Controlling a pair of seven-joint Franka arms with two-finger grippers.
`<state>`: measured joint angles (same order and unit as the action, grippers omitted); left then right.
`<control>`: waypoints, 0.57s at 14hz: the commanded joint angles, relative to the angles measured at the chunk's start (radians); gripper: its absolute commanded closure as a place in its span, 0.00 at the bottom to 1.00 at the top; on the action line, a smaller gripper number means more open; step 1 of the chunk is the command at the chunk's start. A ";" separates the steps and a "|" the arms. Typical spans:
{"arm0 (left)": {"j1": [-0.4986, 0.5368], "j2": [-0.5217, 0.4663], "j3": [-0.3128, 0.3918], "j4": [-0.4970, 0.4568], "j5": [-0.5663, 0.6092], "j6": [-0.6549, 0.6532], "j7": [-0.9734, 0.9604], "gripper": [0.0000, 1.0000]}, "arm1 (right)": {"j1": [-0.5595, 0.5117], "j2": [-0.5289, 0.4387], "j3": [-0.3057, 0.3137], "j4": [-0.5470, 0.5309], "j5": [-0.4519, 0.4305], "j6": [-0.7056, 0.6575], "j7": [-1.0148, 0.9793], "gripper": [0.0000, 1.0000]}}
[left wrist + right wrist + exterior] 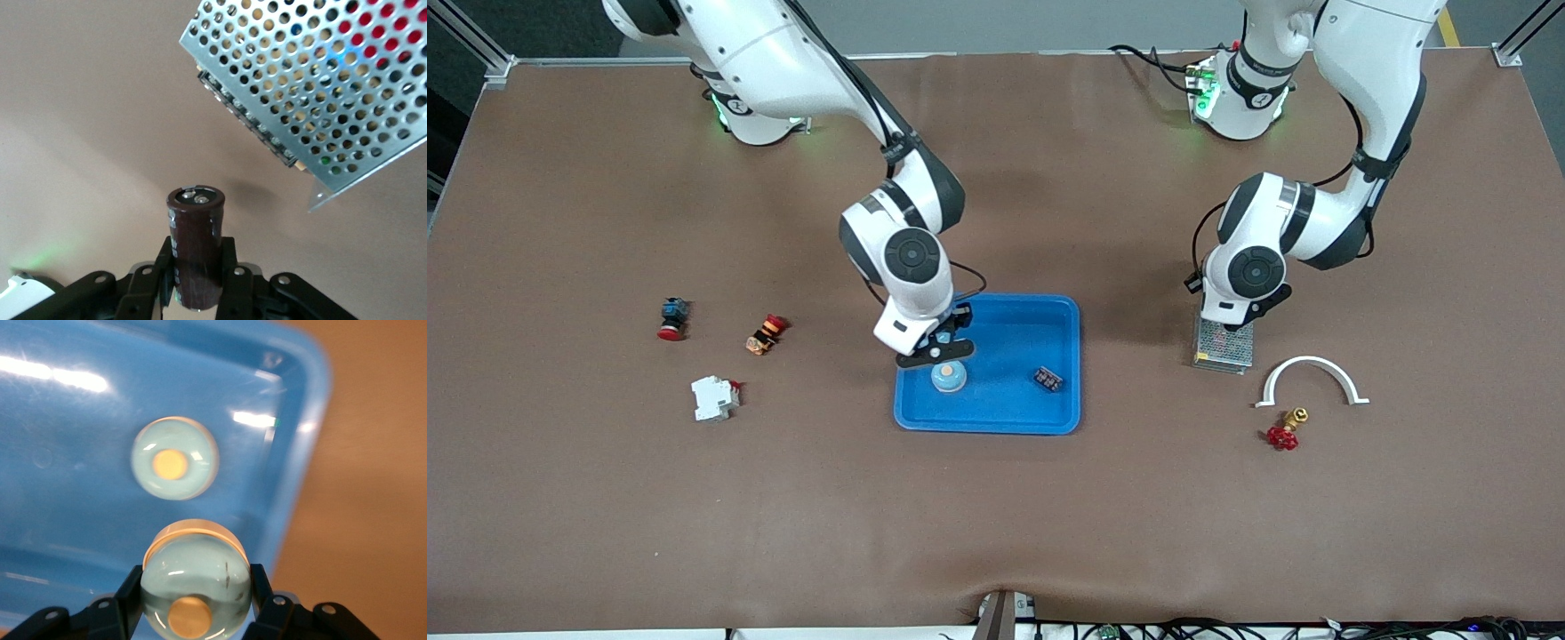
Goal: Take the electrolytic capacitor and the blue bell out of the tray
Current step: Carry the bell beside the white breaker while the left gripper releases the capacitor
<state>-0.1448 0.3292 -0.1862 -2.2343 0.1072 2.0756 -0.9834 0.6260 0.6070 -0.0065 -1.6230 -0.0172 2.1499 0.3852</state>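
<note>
My right gripper is shut on a pale blue bell with an orange button. It holds the bell low over the blue tray, at the tray's end toward the right arm. In the right wrist view the bell sits between the fingers, and a second pale blue bell lies on the glossy tray floor. My left gripper is over the table by a perforated metal box. In the left wrist view it is shut on a dark brown cylindrical capacitor, held upright beside the box.
A small dark component lies in the tray. A red-and-blue button, an orange-and-red button and a white breaker lie toward the right arm's end. A white arch and a red valve lie near the metal box.
</note>
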 commanded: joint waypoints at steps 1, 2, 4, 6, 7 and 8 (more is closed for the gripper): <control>0.011 -0.030 -0.012 -0.065 0.023 0.091 -0.008 1.00 | -0.078 -0.071 0.013 -0.008 0.006 -0.089 -0.153 0.51; 0.011 -0.029 -0.012 -0.088 0.023 0.134 -0.006 1.00 | -0.098 -0.091 0.011 -0.005 0.005 -0.122 -0.196 0.51; 0.011 -0.013 -0.009 -0.129 0.026 0.225 -0.005 1.00 | -0.141 -0.128 0.008 0.011 0.005 -0.194 -0.286 0.51; 0.013 -0.009 -0.009 -0.140 0.063 0.241 -0.008 1.00 | -0.205 -0.160 0.008 0.025 0.005 -0.258 -0.417 0.50; 0.013 -0.007 -0.007 -0.145 0.068 0.242 -0.008 1.00 | -0.241 -0.174 0.008 0.026 0.005 -0.272 -0.492 0.50; 0.013 -0.005 -0.007 -0.148 0.069 0.247 -0.008 1.00 | -0.279 -0.188 0.008 0.029 0.005 -0.287 -0.578 0.50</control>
<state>-0.1448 0.3294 -0.1886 -2.3535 0.1424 2.2952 -0.9834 0.4192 0.4575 -0.0142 -1.5897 -0.0172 1.8961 -0.0616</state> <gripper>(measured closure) 0.696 0.335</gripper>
